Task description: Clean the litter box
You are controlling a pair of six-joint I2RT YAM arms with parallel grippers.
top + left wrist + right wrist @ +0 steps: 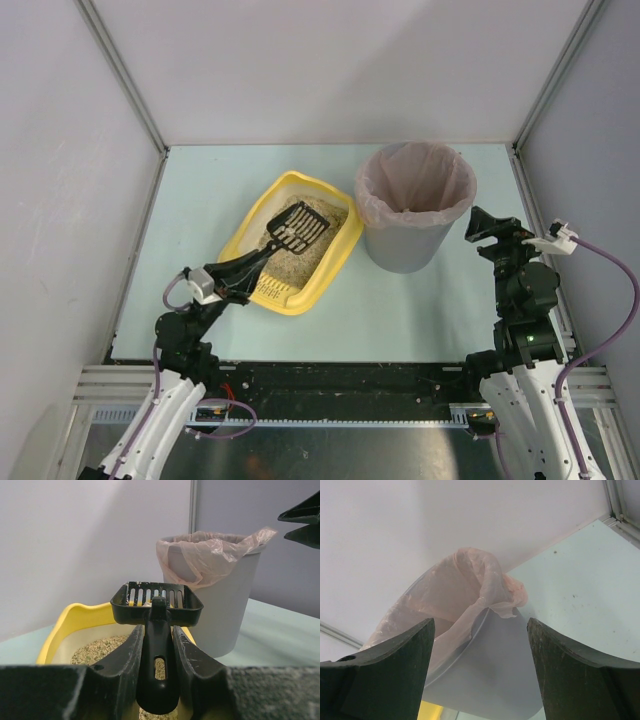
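The yellow litter box lies left of centre with beige litter in it; its rim also shows in the left wrist view. My left gripper is shut on the handle of a black slotted scoop. The scoop's head is held level above the litter, and the left gripper clamps the handle from both sides. My right gripper hangs open just right of the bin. Nothing is between its fingers in the right wrist view, where the right gripper frames the bin's wall.
A grey round bin with a pinkish liner stands right of the litter box, almost touching it. The bin rises behind the scoop, and the bin fills the right wrist view. White walls close the table on three sides.
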